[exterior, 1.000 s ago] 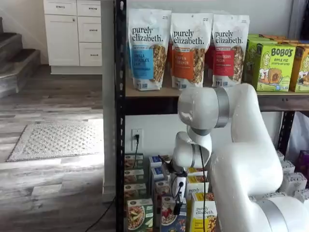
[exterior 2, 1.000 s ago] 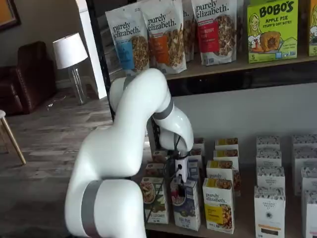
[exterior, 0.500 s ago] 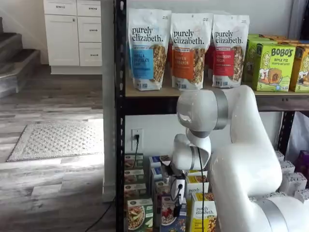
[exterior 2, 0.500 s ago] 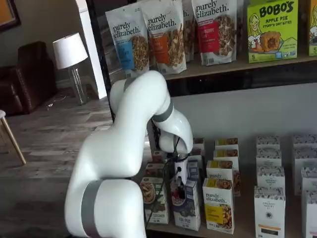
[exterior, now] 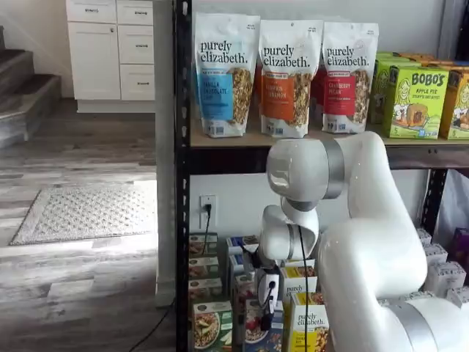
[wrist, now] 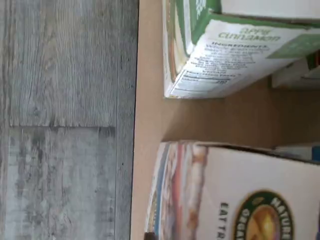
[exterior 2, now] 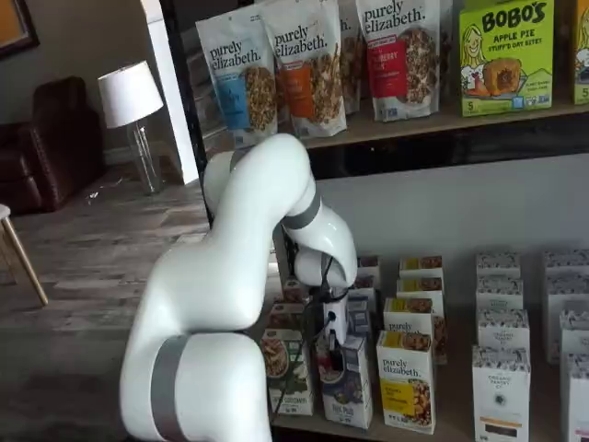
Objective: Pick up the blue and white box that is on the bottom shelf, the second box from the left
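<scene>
**Gripper lowered onto the front blue and white box on the bottom shelf**

The blue and white box is seen standing upright at the front edge of the bottom shelf, between a green-and-white box and a yellow-and-white "purely elizabeth" box. In a shelf view the same blue and white box is partly hidden by the arm. Its white top, printed with a green and yellow round logo, fills the near part of the wrist view, with the green-and-white box just beside it across a strip of tan shelf board.

The gripper is shown hanging directly over the box top, its black fingers reaching down to the box's upper edge; a black cable runs beside them. Whether the fingers are spread or closed on the box cannot be told, as they are seen side-on.

Compared with a second ago, the white arm and wrist have sunk slightly lower and shifted a little toward the shelf. The boxes have not moved. Granola bags are lined up on the wooden tier above.
</scene>
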{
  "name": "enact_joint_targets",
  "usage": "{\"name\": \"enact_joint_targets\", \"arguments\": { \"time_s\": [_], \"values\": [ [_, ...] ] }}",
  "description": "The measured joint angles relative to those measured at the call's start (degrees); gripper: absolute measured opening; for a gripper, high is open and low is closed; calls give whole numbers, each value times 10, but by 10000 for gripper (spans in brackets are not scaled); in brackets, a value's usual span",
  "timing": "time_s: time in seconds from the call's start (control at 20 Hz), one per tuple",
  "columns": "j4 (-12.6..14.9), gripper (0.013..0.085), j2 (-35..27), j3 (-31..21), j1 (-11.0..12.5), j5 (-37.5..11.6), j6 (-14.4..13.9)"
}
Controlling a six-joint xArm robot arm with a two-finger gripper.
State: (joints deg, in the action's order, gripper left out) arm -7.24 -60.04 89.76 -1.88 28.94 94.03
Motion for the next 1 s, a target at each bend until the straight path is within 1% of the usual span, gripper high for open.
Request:
{"name": "enact_joint_targets", "arguments": {
  "time_s": [0.2,0.55,0.65,0.7,0.75,0.8,0.85,1.0],
  "values": [
    [9,650,0,0,0,0,-8],
    [8,650,5,-7,0,-3,-7],
    [11,570,7,-9,0,-4,-10],
    [11,570,8,-10,0,-4,-9],
    [10,530,9,-11,0,-4,-8],
    [10,530,10,-12,0,-4,-8],
    [9,490,11,-13,0,-4,-8],
    [13,490,13,-16,0,-7,-11]
  ]
}}
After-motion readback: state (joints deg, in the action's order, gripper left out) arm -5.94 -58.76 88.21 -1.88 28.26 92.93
